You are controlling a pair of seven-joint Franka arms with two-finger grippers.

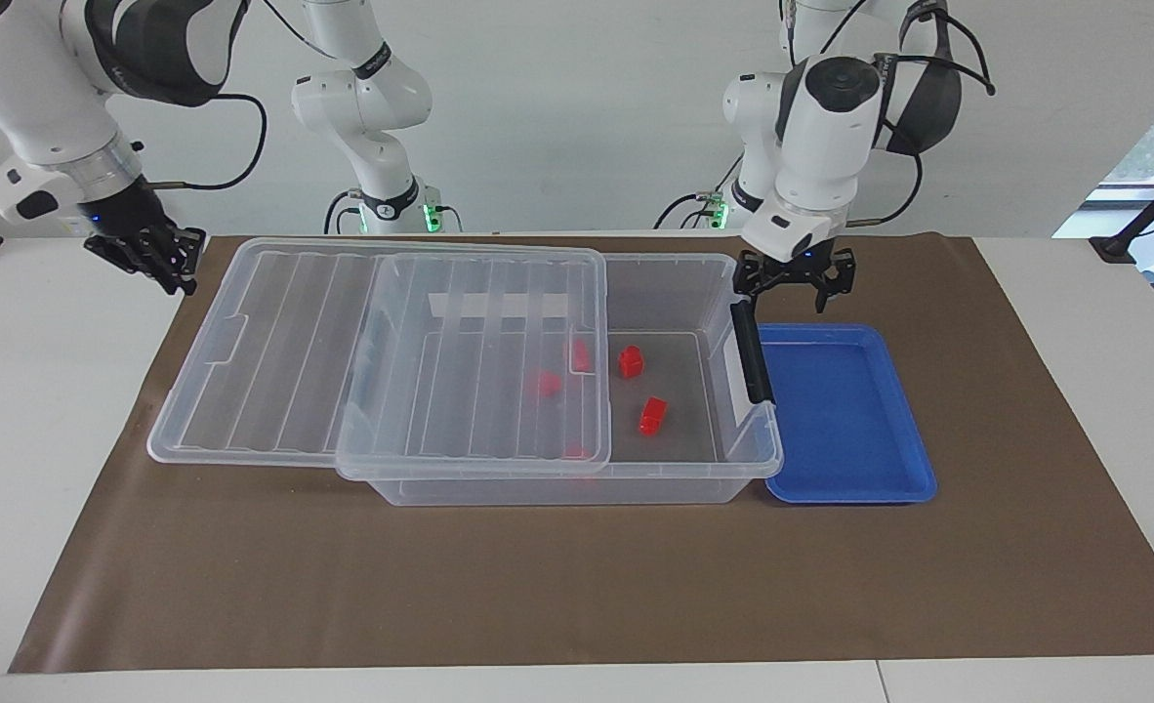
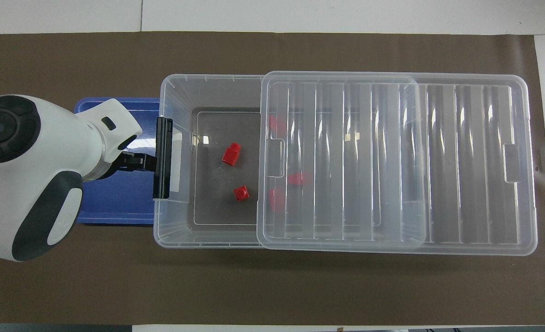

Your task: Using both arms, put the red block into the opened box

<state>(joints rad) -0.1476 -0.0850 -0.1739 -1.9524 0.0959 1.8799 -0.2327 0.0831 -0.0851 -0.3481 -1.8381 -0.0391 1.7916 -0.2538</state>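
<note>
Left end effector (image 1: 794, 280) spread above blue tray (image 1: 845, 459), right end effector (image 1: 152, 257) pressed together, red blocks (image 1: 631, 362) blurred under lid (image 1: 382, 351)

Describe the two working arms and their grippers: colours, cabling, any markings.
Both arms are glossy white with rounded shells and dark grey-black joint covers. The left arm has a round dark grey end cap and loose black cables looping off it. The right arm has a silver wrist ring and a thin black cable. The left gripper and right gripper are black two-finger units on small black bodies.
</note>
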